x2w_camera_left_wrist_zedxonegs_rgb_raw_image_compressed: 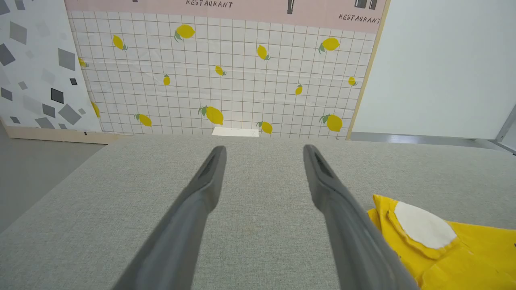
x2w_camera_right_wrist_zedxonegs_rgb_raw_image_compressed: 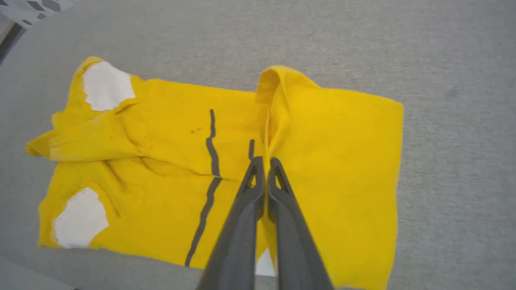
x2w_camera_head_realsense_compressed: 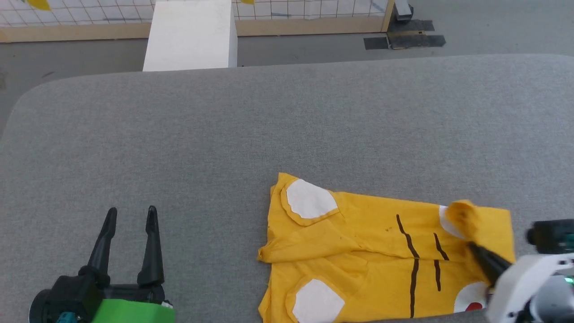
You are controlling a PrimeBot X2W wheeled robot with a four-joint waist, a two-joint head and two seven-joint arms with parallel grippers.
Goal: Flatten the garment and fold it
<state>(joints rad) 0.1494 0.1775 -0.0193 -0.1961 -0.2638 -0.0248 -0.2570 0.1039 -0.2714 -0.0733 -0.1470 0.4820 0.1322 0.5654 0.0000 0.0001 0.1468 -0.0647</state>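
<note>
We are mid-fold: our right claw (x2w_camera_right_wrist_zedxonegs_rgb_raw_image_compressed: 264, 161) is pinched shut on a raised ridge of the garment (x2w_camera_head_realsense_compressed: 372, 233) lying on the grey surface (x2w_camera_head_realsense_compressed: 224, 134), left claw (x2w_camera_head_realsense_compressed: 132, 215) spread idle, so next we likely carry that flap across.

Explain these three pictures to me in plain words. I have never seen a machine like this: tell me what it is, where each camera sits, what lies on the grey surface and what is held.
This is a wheeled robot with two arms, each ending in a gripper with two long dark fingers. One picture comes from a camera on its head, looking down at a grey padded table. The other two come from cameras on its wrists, looking along the fingers. On the table lies a yellow T-shirt with white patches and black stripes, partly folded. The left gripper is open over bare table, touching nothing. The right gripper is shut on a raised fold of the T-shirt, seemingly pinching it.
</note>
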